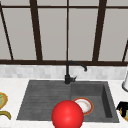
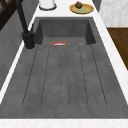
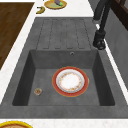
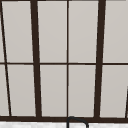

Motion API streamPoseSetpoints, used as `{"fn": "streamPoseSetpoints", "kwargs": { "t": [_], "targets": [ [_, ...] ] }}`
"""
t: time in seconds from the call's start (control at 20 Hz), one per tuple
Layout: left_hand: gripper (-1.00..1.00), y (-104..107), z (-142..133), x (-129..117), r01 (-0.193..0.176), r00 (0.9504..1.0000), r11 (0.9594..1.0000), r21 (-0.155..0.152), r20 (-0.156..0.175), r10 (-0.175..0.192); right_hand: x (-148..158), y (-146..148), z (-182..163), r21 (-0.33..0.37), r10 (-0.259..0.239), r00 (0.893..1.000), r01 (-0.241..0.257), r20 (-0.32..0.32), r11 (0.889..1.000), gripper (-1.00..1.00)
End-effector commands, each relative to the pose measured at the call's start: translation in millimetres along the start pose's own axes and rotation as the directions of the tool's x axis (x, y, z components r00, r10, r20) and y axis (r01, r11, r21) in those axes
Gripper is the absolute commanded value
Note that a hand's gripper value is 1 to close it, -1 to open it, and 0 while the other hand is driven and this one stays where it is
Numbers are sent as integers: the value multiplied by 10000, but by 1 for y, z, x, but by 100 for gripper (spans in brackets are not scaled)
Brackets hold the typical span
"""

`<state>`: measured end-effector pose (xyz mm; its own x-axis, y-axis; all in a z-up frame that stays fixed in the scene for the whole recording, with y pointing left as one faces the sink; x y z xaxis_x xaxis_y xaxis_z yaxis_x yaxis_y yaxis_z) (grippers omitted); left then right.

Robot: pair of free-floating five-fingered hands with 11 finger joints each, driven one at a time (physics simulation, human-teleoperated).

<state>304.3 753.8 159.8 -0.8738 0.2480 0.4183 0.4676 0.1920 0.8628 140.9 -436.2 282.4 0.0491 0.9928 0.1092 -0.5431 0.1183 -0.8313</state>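
A white plate with a red and orange rim (image 3: 70, 81) lies flat on the floor of the dark grey sink basin (image 3: 25, 75); its edge also peeks over the basin lip (image 2: 59, 43). In the front view the plate (image 1: 85, 105) is partly covered by a large glossy red ball (image 1: 67, 115) at the sink's front edge. A small round brownish thing (image 3: 38, 91) sits on the basin floor near the front right corner.
The black faucet (image 1: 67, 75) stands behind the sink, beside the ribbed draining board (image 2: 65, 75). A yellow plate (image 2: 86, 9) with a dark lump (image 2: 78, 4) and a white canister (image 2: 47, 3) are on the right counter. Another yellow plate (image 3: 55, 3) and a banana (image 3: 40, 10) lie on the left counter.
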Motion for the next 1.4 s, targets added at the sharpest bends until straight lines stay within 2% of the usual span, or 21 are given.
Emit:
{"fn": "streamPoseSetpoints", "kwargs": {
  "t": [0.0,0.05,0.1,0.25,0.35,0.45,0.55,0.6,0.65,0.75,0.8,1.0,1.2,1.25,1.35],
  "targets": [
    [-100,-9,-13,-5,-673,9966,9976,-150,-492,664,0,0,0,0,0,10000,0,0,10000,0],
    [-100,-11,-14,-7,-729,9959,9973,64,-534,732,0,0,0,0,0,10000,0,0,10000,0],
    [-100,-11,-13,-10,-725,9954,9973,120,-615,731,0,0,0,0,0,10000,0,0,10000,0],
    [-100,-4,-12,-20,-615,9947,9980,-173,-831,599,0,0,0,0,0,10000,0,0,10000,0],
    [-100,0,-13,-30,-689,9948,9971,-333,-772,662,0,0,0,0,0,10000,0,0,10000,0],
    [-100,3,-11,-36,-738,9937,9967,-333,-864,707,0,0,0,0,0,10000,0,0,10000,0],
    [-100,10,-7,-46,-742,9929,9971,-145,-941,726,0,0,0,0,0,10000,0,0,10000,0],
    [-100,11,-6,-48,-811,9919,9966,-153,-992,792,0,0,0,0,0,10000,0,0,10000,0],
    [-100,10,-4,-46,-906,9891,9958,-113,-1174,886,0,0,0,0,0,10000,0,0,10000,0],
    [-100,3,-3,-55,-877,9891,9960,-168,-1205,851,0,0,0,0,0,10000,0,0,10000,0],
    [-100,0,-1,-59,-829,9887,9963,-209,-1271,796,0,0,0,0,0,10000,0,0,10000,0],
    [-100,-10,7,-72,-639,9822,9967,-492,-1797,541,0,0,0,0,0,10000,0,0,10000,0],
    [-100,-25,13,-93,-493,9803,9963,-710,-1945,346,0,0,0,0,0,10000,0,0,10000,0],
    [-100,-28,17,-98,-499,9796,9962,-715,-1980,348,0,0,0,0,0,10000,0,0,10000,0],
    [-100,-26,22,-105,-853,9761,9945,-609,-2055,711,0,0,0,0,0,10000,0,0,10000,0]
  ]
}}
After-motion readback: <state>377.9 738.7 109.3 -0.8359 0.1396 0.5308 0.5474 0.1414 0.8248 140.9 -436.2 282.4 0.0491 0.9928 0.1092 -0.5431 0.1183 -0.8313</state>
